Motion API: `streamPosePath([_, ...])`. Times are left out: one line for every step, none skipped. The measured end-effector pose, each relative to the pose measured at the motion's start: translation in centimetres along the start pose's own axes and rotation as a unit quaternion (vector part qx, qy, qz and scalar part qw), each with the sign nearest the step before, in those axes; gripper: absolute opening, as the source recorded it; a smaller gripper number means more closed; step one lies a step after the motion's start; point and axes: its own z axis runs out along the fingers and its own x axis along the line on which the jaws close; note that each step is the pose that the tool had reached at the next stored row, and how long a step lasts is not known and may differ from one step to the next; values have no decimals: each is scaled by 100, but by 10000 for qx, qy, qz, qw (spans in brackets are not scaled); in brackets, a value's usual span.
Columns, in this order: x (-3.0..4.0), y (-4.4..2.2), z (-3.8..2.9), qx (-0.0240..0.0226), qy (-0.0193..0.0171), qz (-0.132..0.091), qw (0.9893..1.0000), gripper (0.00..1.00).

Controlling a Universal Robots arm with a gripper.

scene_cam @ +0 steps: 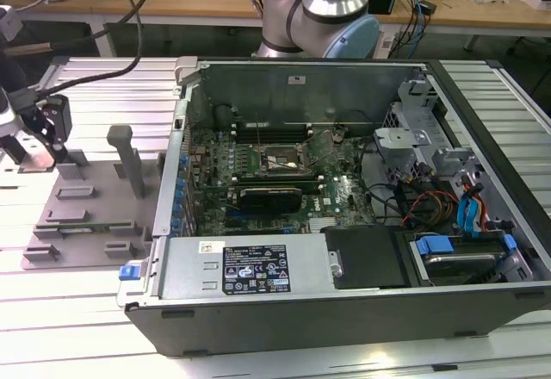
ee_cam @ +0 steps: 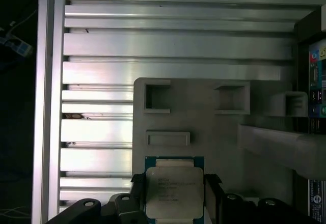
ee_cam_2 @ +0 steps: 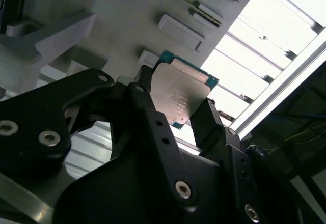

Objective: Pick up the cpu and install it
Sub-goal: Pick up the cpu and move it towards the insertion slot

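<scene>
No word or number can be made out for certain, but print shows in a few places. In the first wrist view the cpu (ee_cam: 174, 192) carries a few faint etched lines across its metal top, too faint to make out. The second wrist view shows the same lines no more clearly. In the exterior view, a black label (scene_cam: 256, 269) with white lines and small warning symbols sits on the near metal cover of the computer case (scene_cam: 344, 319). A small white sticker (scene_cam: 208, 246) sits just to the exterior view's left of that label.
</scene>
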Motion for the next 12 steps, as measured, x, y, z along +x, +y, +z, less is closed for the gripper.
streamPosePath([0, 1, -24, 0, 0, 0, 10000, 55])
streamPosePath([0, 2, -65, 0, 0, 0, 10000, 55])
streamPosePath([-1, 3, -87, 0, 0, 0, 10000, 55])
streamPosePath([-1, 4, -109, -1, 0, 0, 10000, 55])
streamPosePath([-2, 4, -137, 0, 0, 0, 10000, 55])
streamPosePath([-2, 5, -154, 0, -1, 0, 10000, 55])
streamPosePath([-2, 5, -166, 0, 0, 0, 10000, 55])
streamPosePath([-2, 6, -188, 0, 0, 0, 10000, 55])
streamPosePath([-2, 8, -235, 0, -1, 0, 10000, 55])
streamPosePath([-3, 8, -257, 0, -1, 0, 10000, 55])
streamPosePath([-3, 9, -274, 0, -1, 0, 10000, 55])
streamPosePath([-3, 10, -299, 0, -1, 0, 10000, 55])
